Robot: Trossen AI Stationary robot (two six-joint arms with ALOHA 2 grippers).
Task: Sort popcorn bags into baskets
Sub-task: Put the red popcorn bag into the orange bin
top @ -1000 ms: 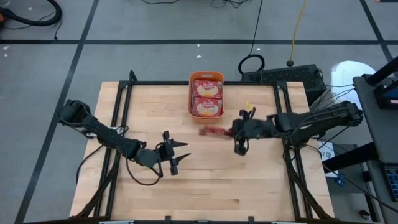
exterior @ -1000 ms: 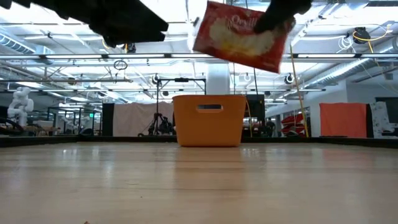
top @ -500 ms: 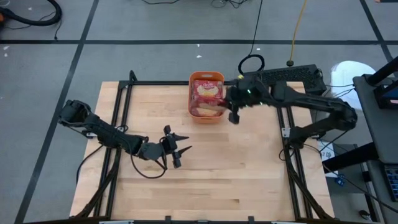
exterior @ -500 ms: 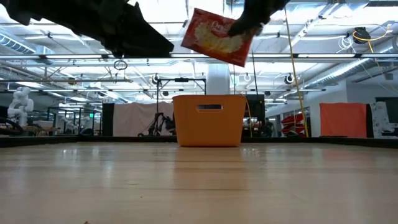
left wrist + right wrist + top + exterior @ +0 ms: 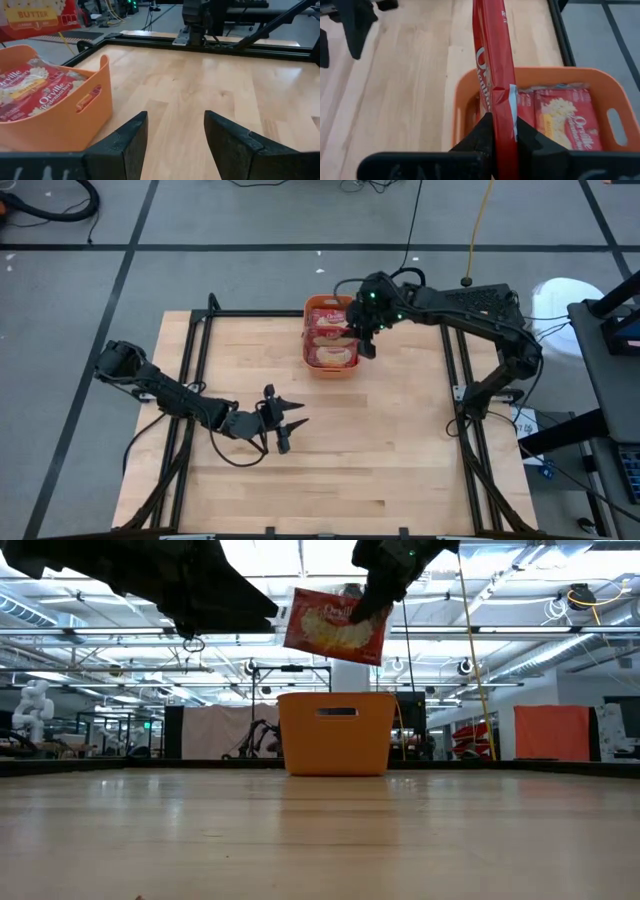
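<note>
Red popcorn bag [image 5: 334, 626], pinched edge-on in the right end effector [image 5: 362, 332], hangs directly above the orange basket [image 5: 309, 359], while the left end effector [image 5: 283, 423] waits half open.

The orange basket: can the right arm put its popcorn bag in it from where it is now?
Probably yes. The right gripper holds the popcorn bag above the open orange basket, and nothing lies between them.

Overhead, table-level, 2 wrists — shared basket [image 5: 331, 338]
</note>
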